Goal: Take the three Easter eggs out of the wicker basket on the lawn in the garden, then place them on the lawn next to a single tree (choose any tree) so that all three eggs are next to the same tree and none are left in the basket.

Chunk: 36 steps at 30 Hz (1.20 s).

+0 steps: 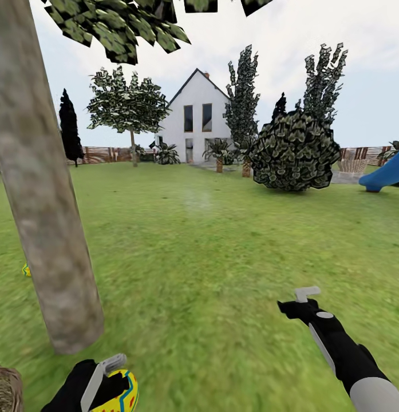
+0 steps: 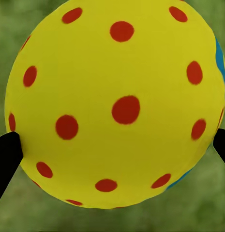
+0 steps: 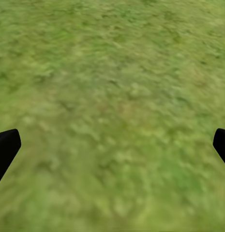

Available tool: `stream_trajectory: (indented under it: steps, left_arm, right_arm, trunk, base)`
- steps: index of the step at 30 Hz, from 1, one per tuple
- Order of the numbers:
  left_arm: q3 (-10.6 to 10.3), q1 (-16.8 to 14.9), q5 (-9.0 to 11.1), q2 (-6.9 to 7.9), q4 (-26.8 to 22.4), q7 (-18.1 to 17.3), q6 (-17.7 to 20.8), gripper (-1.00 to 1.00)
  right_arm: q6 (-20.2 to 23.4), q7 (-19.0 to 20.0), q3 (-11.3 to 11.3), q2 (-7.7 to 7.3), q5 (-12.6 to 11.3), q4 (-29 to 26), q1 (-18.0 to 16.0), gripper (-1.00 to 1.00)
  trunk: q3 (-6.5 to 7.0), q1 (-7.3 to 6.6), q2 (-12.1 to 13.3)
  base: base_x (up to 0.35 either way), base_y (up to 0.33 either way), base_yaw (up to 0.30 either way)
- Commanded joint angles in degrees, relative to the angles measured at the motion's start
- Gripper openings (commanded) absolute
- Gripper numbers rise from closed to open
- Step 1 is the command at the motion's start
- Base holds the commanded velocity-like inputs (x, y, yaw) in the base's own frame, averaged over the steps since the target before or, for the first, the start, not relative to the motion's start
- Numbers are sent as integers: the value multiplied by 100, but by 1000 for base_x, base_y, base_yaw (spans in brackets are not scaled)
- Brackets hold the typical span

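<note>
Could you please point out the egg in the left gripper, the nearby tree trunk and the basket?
Easter egg [image 2: 117, 106], left wrist view, on its red-dotted yellow shell.
Tree trunk [image 1: 47, 217], head view, on the mottled bark midway up.
Wicker basket [image 1: 4, 392], head view, on its woven side at the picture's edge.

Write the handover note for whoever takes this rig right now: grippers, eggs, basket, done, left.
Left gripper: shut on a yellow egg with red dots, low beside the tree trunk.
Right gripper: open, holding nothing, over bare lawn.
Another egg lies on the grass just behind the trunk, partly hidden by it.
Basket: its edge shows at the head view's lower left corner; its inside is out of sight.
Done: one egg appears to be placed by the tree.
Left: set down the held egg by the same trunk, then check the basket for the third.
</note>
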Motion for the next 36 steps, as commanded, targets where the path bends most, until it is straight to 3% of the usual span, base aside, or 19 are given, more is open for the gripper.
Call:
stream_trajectory:
  steps: [1, 18, 36]
  left_arm:
    - [15, -3, 57, -6, -7, 52, 26, -100]
    - [23, -3, 57, 1, -19, 44, 28, -100]
    - [25, -3, 48, 1, -14, 45, 35, -100]
  right_arm:
    - [32, 13, 9, -4, 11, -9, -2, 100]
    - [32, 6, 19, 2, 11, 19, -2, 100]
    - [32, 4, 23, 31, 11, 26, -2, 100]
  trunk:
    - [-25, 25, -44]
    - [-353, 83, -103]
    - [-752, 129, -127]
  base:
    - [328, 0, 0]
    - [302, 0, 0]
    - [8, 0, 0]
